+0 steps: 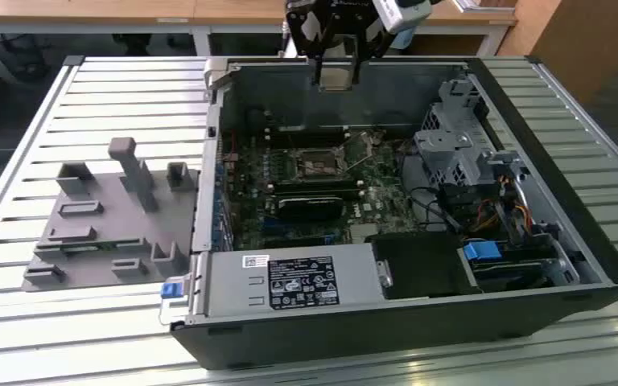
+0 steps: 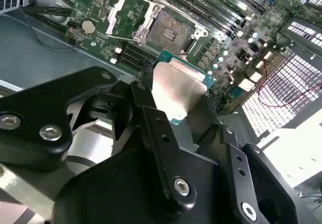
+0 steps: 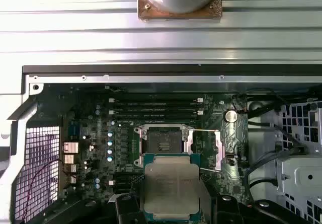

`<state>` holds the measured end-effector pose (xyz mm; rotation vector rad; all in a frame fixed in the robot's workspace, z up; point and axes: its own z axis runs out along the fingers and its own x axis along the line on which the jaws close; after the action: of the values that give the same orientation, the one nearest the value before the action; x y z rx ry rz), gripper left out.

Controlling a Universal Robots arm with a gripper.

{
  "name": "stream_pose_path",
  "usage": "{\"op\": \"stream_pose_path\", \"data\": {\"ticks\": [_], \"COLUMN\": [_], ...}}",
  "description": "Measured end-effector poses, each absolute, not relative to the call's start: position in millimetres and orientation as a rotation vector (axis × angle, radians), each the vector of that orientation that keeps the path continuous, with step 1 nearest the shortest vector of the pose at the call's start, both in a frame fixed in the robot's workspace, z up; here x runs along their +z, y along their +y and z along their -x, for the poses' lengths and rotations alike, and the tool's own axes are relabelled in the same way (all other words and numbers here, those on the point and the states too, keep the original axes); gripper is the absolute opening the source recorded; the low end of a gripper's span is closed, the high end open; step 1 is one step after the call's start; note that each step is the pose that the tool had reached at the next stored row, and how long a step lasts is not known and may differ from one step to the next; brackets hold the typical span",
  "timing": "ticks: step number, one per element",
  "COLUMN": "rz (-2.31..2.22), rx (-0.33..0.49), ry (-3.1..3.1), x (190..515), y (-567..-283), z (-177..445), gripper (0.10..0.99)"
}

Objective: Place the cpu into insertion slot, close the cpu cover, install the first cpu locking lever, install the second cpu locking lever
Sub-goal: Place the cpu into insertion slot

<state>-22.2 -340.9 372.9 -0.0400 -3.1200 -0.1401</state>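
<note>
Silvery square cpu (image 3: 171, 186), teal rim

Slatted metal table (image 1: 126, 84), open PC case (image 1: 395, 338) on it, grey plastic fixture (image 1: 84, 241) beside, exterior view's left

The cpu (image 3: 171, 186) is showing a dull, brushed silvery metal top. The end effector (image 2: 178, 105) is wearing a smooth, satin black finish, its screws (image 2: 181, 185) glinting as bright metal. The cpu cover (image 3: 223, 143) and the frame of the insertion slot (image 3: 162, 142) are gleaming as polished metal around a dark matt middle. The ribbed counter (image 1: 126, 88) is shining like pale bare metal.
</note>
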Motion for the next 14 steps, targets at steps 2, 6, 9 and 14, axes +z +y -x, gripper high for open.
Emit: {"op": "stream_pose_path", "data": {"ticks": [2,6,9,14], "rz": [0.040,0.060,0.125,0.261], "rx": [-0.140,-0.140,-0.140,-0.139], "ry": [-3.120,-3.120,-3.120,-3.116], "x": [372.9,372.9,372.8,372.4], "y": [-340.9,-340.9,-340.9,-340.9], "z": [22.2,22.1,22.2,22.2], "gripper": [0.525,0.525,0.525,0.525]}}
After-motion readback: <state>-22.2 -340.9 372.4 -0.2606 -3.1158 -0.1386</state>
